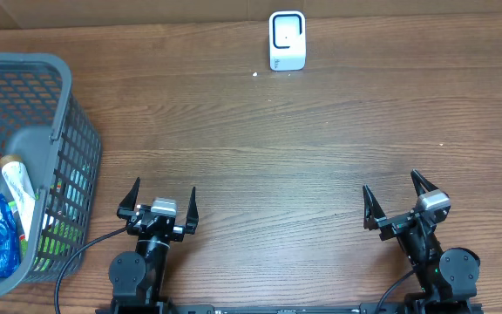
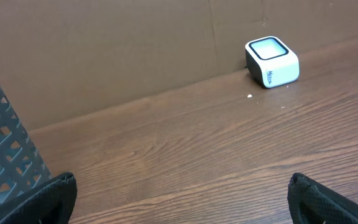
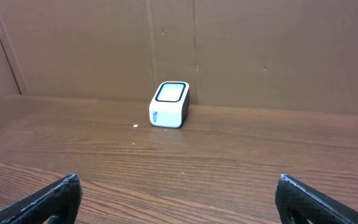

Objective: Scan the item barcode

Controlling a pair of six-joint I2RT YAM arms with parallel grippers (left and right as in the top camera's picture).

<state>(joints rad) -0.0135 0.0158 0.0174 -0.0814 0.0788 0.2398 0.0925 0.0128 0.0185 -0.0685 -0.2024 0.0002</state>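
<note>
The white barcode scanner stands at the far edge of the wooden table, its window facing up; it also shows in the left wrist view and the right wrist view. Items lie inside the grey basket at the left: a white tube, a blue packet and something green. No barcode shows. My left gripper is open near the front edge, just right of the basket, holding nothing. My right gripper is open at the front right, also holding nothing.
A brown cardboard wall runs along the back of the table behind the scanner. The basket's mesh wall rises close to my left gripper's left finger. A small white speck lies left of the scanner.
</note>
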